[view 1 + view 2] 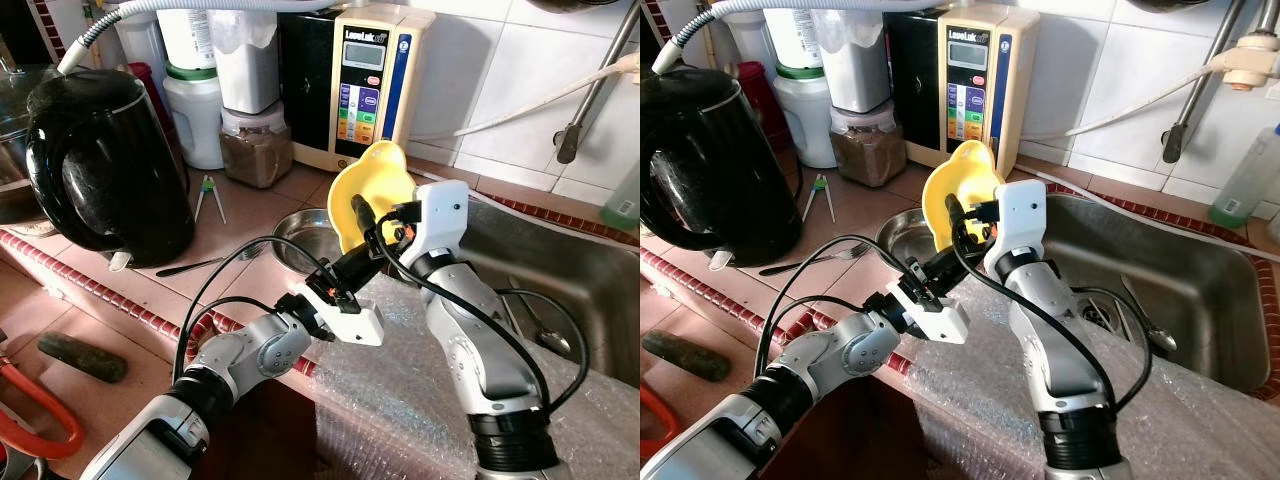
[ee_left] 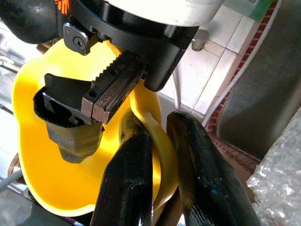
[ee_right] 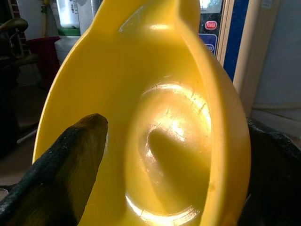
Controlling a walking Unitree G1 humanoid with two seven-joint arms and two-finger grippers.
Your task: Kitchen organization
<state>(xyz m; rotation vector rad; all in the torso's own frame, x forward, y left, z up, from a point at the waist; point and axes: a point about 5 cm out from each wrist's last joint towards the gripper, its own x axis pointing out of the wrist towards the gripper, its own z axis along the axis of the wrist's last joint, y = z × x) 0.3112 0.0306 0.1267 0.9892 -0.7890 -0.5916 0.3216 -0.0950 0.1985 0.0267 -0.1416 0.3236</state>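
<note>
Left wrist view: left end effector (image 2: pixel 160 160) fingers pinch the yellow bowl (image 2: pixel 56 188) rim, right end effector (image 1: pixel 372 222) has its fingers open around the same bowl's wall just beyond it, held tilted over the worktop (image 1: pixel 250 215), steel bowl (image 1: pixel 300 235) beneath, sink (image 1: pixel 1200 290) beside, water purifier (image 1: pixel 365 85) farther behind.

The cream, upright, box-shaped plastic water appliance (image 1: pixel 367 85) at the far side of the surface carries a brand name beginning "Leve" above its small display, and a red button on its front panel reads "POWER".
</note>
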